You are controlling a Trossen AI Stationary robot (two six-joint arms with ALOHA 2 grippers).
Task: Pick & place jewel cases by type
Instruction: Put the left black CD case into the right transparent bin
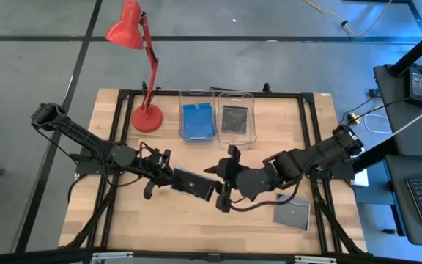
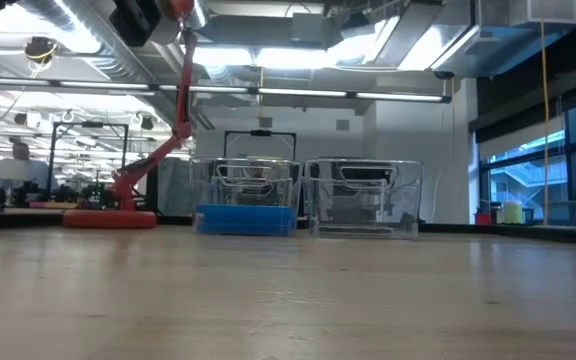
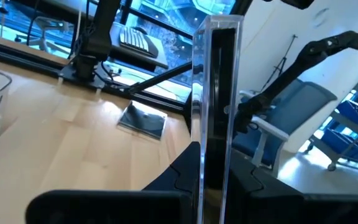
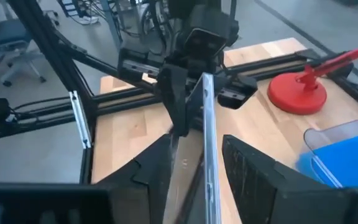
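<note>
My left gripper (image 1: 187,182) (image 3: 216,169) is over the table's middle, shut on a smoky grey jewel case (image 1: 195,183) (image 3: 215,93). My right gripper (image 1: 217,187) (image 4: 197,146) faces it from the right, open. Its fingers stand on either side of the case's free end (image 4: 207,130); whether they touch it I cannot tell. Blue cases (image 1: 196,121) lie flat in the left clear bin (image 2: 246,195). A grey case (image 1: 235,119) lies in the right bin (image 2: 363,197). Another grey case (image 1: 291,214) (image 3: 143,119) lies flat on the table near its right edge. My left gripper pinches the grey case between its two fingers (image 3: 188,171), one on each flat face, near one end (image 3: 213,158). The fingers come roughly level from the table's left. The case stands out past the fingertips toward my right gripper. The low view shows none of it at table height.
A red desk lamp (image 1: 146,117) (image 4: 297,93) stands at the far left of the table, beside the left bin. Both bins sit at the far edge. Black frame rails (image 1: 310,139) run along the table's sides. Bare wood (image 1: 160,224) lies on the near side.
</note>
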